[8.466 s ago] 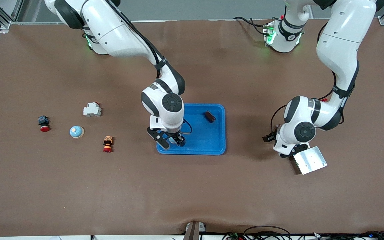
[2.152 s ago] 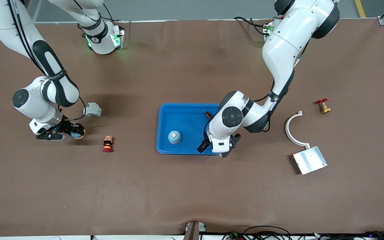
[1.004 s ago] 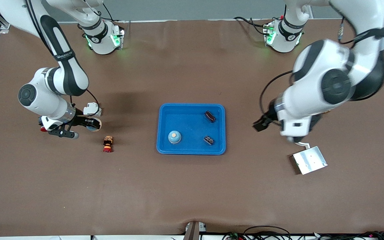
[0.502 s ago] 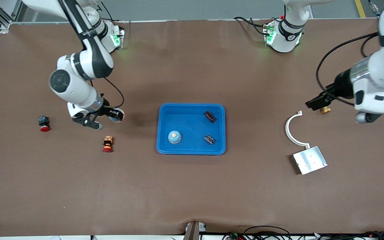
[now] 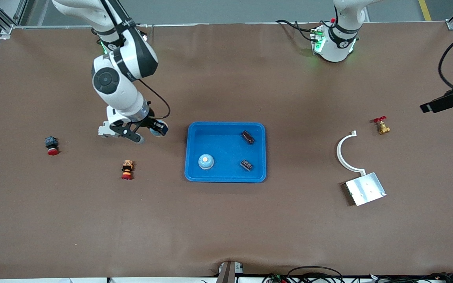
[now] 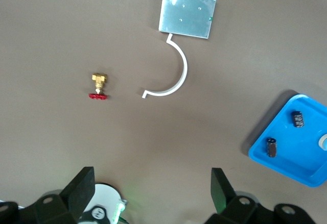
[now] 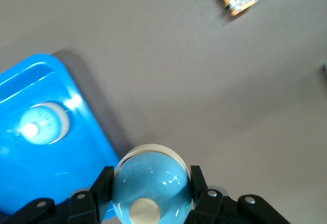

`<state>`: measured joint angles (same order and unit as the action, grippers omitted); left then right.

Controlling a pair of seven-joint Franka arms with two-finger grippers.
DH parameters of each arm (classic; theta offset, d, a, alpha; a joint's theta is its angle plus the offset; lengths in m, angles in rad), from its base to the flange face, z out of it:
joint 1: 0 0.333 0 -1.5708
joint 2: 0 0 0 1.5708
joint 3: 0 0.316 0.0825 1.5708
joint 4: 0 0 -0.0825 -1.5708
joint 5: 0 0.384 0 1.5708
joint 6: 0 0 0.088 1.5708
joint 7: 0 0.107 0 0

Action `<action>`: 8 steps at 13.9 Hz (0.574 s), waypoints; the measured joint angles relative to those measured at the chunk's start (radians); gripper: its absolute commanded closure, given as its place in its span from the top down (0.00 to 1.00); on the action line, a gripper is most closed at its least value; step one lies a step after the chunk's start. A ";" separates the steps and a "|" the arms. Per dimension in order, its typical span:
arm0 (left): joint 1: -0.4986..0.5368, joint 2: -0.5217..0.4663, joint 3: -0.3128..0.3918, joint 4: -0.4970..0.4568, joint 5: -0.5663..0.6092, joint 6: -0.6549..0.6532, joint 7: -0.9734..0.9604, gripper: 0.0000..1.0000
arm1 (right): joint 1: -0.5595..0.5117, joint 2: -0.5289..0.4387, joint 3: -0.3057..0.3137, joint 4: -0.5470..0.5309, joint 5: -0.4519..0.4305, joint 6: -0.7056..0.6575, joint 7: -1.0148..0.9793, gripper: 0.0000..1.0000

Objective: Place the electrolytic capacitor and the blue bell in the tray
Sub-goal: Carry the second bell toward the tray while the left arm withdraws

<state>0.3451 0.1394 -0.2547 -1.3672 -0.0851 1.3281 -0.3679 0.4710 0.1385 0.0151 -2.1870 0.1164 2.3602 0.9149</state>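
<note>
The bright blue tray (image 5: 226, 177) lies mid-table. In it lie a blue bell (image 5: 206, 161) and two dark electrolytic capacitors (image 5: 247, 137) (image 5: 246, 165). My right gripper (image 5: 151, 131) is shut on a second blue bell (image 5: 157, 129) and holds it over the table beside the tray, toward the right arm's end. In the right wrist view this bell (image 7: 152, 188) sits between the fingers, with the tray's rim (image 7: 76, 112) close by. My left gripper (image 6: 152, 188) is open and empty, high over the left arm's end, looking down on the tray (image 6: 306, 160).
A red-button switch (image 5: 51, 145), a white breaker (image 5: 105, 131) and an orange stacked button (image 5: 127, 169) lie toward the right arm's end. A brass valve (image 5: 382, 125), a white arc (image 5: 346, 153) and a metal plate (image 5: 365, 188) lie toward the left arm's end.
My right gripper took the second bell off the table and carried it toward the tray. My left arm left a capacitor in the tray and drew back high toward its own end.
</note>
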 measured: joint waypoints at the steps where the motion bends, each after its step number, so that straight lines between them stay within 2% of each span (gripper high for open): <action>1: -0.009 -0.001 0.031 -0.002 0.000 0.000 0.033 1.00 | 0.020 0.000 0.000 0.008 0.000 0.002 0.035 0.00; 3: -0.087 -0.001 0.151 -0.004 0.000 0.000 0.114 1.00 | 0.059 0.000 0.000 0.021 0.000 0.007 0.101 0.00; 5: -0.255 -0.002 0.364 -0.005 0.000 -0.001 0.194 1.00 | 0.095 0.001 0.000 0.031 0.000 0.010 0.160 0.00; 6: -0.319 -0.002 0.443 -0.007 0.000 -0.002 0.222 1.00 | 0.111 0.004 0.000 0.034 0.000 0.016 0.185 0.00; 8: -0.357 -0.006 0.496 -0.011 0.000 -0.003 0.268 1.00 | 0.142 0.018 0.000 0.036 0.000 0.043 0.237 0.00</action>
<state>-0.0121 0.1336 0.2411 -1.3778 -0.0851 1.3248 -0.1002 0.6126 0.1568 0.0155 -2.1515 0.1160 2.4037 1.1520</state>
